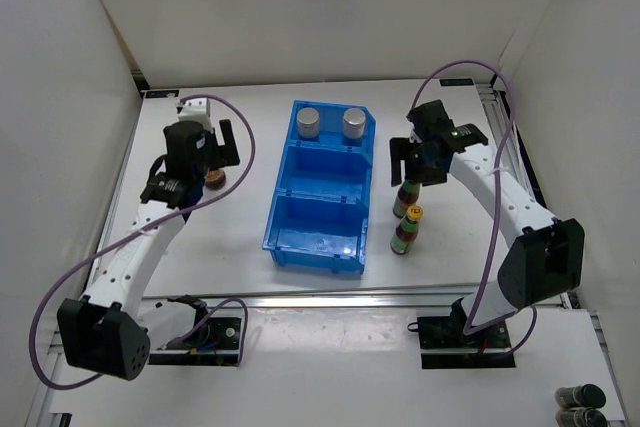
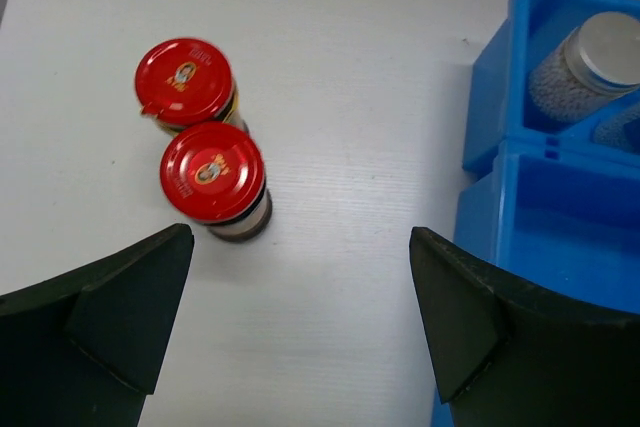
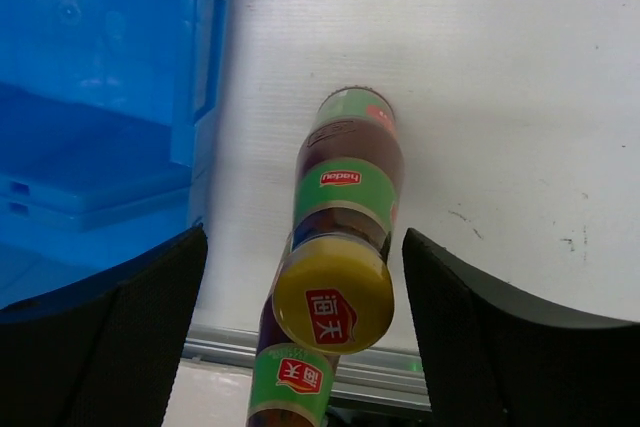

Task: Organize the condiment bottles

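Two squat red-capped bottles stand side by side on the table, one [image 2: 185, 82] farther and one [image 2: 212, 172] nearer. My left gripper [image 2: 300, 267] hangs open just above and beside them [image 1: 215, 179]. Two silver-capped bottles [image 1: 309, 122] [image 1: 354, 122] stand in the far compartment of the blue bin [image 1: 285, 247]. Right of the bin stand two slim dark bottles with green labels. My right gripper [image 3: 303, 247] is open and straddles the yellow cap [image 3: 333, 292] of one, with a gap on each side. The other slim bottle [image 3: 290, 377] stands just behind it, toward the arm base.
The bin's middle and near compartments [image 1: 320, 212] hold nothing. The bin's blue wall [image 2: 560, 207] is well to the right of my left gripper. A metal rail [image 1: 350, 299] runs along the table's near edge. White walls enclose the table.
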`<state>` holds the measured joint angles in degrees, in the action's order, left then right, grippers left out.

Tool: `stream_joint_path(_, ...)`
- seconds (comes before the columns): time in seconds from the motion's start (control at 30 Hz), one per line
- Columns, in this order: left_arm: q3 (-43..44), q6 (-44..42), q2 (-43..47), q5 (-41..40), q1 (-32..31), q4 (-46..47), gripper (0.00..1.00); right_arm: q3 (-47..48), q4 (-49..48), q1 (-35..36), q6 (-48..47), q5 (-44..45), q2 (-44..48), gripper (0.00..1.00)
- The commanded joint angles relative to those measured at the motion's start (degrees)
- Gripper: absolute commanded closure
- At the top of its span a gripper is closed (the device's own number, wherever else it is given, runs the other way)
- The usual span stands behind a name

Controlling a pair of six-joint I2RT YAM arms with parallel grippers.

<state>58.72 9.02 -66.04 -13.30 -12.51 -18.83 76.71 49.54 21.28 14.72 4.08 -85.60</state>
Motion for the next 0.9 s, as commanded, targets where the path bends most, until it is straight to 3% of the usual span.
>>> stream_joint_path(0.0, -5.17, -0.05, 5.12, -6.02, -0.75, 4.15, 0.00, 1.16, -0.14, 0.26, 1.71, 1.55, -0.88, 0.22)
stream_joint_path(0.23, -10.19, -2.67, 8.90, -9.38, -5.06, 8.28, 0.00, 1.16, -0.14, 0.26, 2.24, 3.21, -3.25, 0.34)
stream_joint_path(0.47, -14.25, -3.92, 11.55, -10.87, -6.56, 11.71, 0.00, 1.69, -0.14, 0.26, 2.77, 4.54, -3.78, 0.63)
stream_joint_path(0.6, -14.77, -3.30, 11.55, -10.87, -6.56, 12.41, 0.00, 3.09, 1.25, 0.26, 2.77, 5.06, -3.78, 0.86)
stream_joint_path(0.7, -14.77, -2.78, 11.55, -10.87, -6.56, 12.94, 0.00, 5.55, 3.01, 0.78, 1.72, 7.34, -3.00, 0.96)
stream_joint_path(0.87, -15.30, -2.78, 11.03, -10.87, -6.56, 12.94, 0.00, 10.91, 4.95, 2.89, -0.56, 12.44, -0.97, 1.00)
